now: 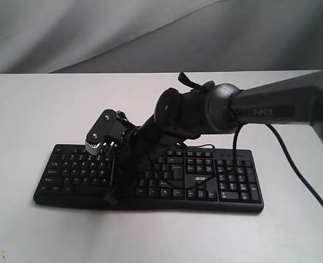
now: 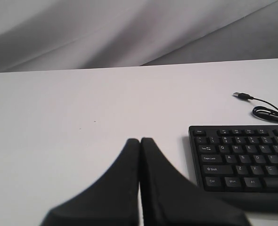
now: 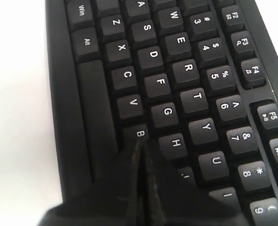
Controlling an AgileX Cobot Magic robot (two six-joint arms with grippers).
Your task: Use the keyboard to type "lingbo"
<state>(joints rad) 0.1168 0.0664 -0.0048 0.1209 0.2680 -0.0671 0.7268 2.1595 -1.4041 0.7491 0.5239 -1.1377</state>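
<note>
The black keyboard (image 1: pixel 211 178) with white legends and an "acer" logo lies across the white table. My right arm reaches over it from the right. The right gripper (image 1: pixel 111 195) points down at the letter area, shut with nothing held. In the right wrist view the right gripper (image 3: pixel 140 144) has its joined tips at the edge of the B key (image 3: pixel 139 133) of the keyboard (image 3: pixel 186 70); whether it presses the key I cannot tell. The left gripper (image 2: pixel 140 141) is shut and empty over bare table, off the end of the keyboard (image 2: pixel 242 160) with the Esc and Ctrl keys.
The keyboard's thin USB cable (image 2: pixel 267 111) lies coiled on the table behind it, its plug (image 2: pixel 242 96) loose. The right arm's own black cable (image 1: pixel 236 143) hangs over the keyboard's right half. A grey cloth backdrop (image 1: pixel 96 33) hangs behind the white table (image 1: pixel 35 109).
</note>
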